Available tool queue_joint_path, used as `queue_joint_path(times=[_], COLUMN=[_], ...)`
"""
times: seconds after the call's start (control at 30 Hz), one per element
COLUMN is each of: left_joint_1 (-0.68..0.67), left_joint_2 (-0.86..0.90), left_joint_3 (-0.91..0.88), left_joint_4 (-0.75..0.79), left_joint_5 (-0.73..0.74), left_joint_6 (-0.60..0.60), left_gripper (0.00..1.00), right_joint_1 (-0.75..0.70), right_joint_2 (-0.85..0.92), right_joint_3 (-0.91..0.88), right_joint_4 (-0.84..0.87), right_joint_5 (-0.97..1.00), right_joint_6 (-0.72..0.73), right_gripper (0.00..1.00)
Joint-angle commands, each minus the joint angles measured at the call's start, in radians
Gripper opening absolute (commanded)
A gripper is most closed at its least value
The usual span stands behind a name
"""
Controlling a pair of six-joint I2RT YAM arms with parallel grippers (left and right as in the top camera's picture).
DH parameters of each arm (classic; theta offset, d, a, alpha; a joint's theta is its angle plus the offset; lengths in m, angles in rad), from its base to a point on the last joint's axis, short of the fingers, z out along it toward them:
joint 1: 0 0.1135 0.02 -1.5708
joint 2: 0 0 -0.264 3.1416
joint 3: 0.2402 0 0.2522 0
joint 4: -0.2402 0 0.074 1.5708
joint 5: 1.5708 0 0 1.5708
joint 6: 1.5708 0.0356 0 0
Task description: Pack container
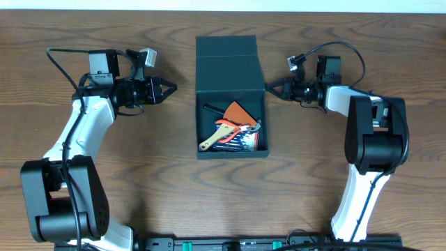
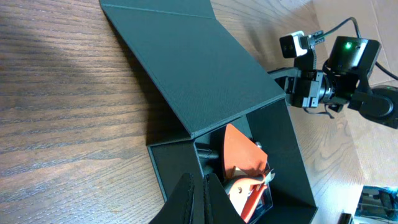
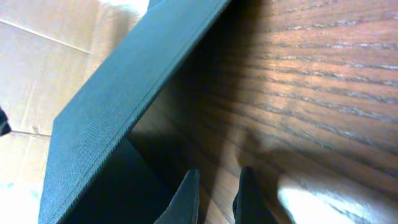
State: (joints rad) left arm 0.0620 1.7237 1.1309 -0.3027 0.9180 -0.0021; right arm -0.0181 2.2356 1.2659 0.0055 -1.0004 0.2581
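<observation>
Container (image 1: 232, 155) sat at centre of the overhead frame on the wooden table (image 1: 139, 160), lid (image 1: 226, 66) flipped open toward the top edge. It lay between the two arms and touched neither of them.

Inside, in the lower half of the box:
- a tan wooden-handled tool (image 1: 211, 141) lying diagonally
- an orange piece (image 1: 239, 111) above it
- an orange-handled hand tool (image 1: 237, 127) across the middle
- something blue and white (image 1: 244, 143) underneath, too small to identify

Left gripper (image 1: 169, 88) was left of the box, pointing at it and clear of the wall. Its fingers were pressed together with nothing between them. The left wrist view showed those fingers (image 2: 186, 193) as one dark wedge at bottom centre, with the open lid filling the upper middle.

Right gripper (image 1: 270, 87) was just right of the box's upper right corner, near it; contact could not be told. Its fingers were drawn in narrow and held nothing. In the right wrist view only a slim gap showed between them (image 3: 186, 196), at bottom centre over bare wood beside the container wall.
</observation>
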Motion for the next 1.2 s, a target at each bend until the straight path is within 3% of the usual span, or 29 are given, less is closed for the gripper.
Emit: queue_joint_path(times=[0.0,0.33,1.17], left_joint_1=[0.005,0.005,0.005], left_joint_2=[0.005,0.005,0.005], left_joint_3=[0.003,0.003,0.003], left_joint_4=[0.002,0.002,-0.01], left_joint_5=[0.02,0.02,0.021], left_joint_6=[0.013,0.013,0.013], left_gripper=[0.06,0.06,0.06], right_joint_1=[0.002,0.007,0.065], right_joint_2=[0.036,0.041,0.041], right_joint_3=[-0.004,-0.004,-0.004], right_joint_4=[0.026,0.119,0.153], right_joint_5=[-0.043,-0.051,-0.036], right_joint_6=[0.036,0.106,0.131], right_gripper=[0.01,0.01,0.01])
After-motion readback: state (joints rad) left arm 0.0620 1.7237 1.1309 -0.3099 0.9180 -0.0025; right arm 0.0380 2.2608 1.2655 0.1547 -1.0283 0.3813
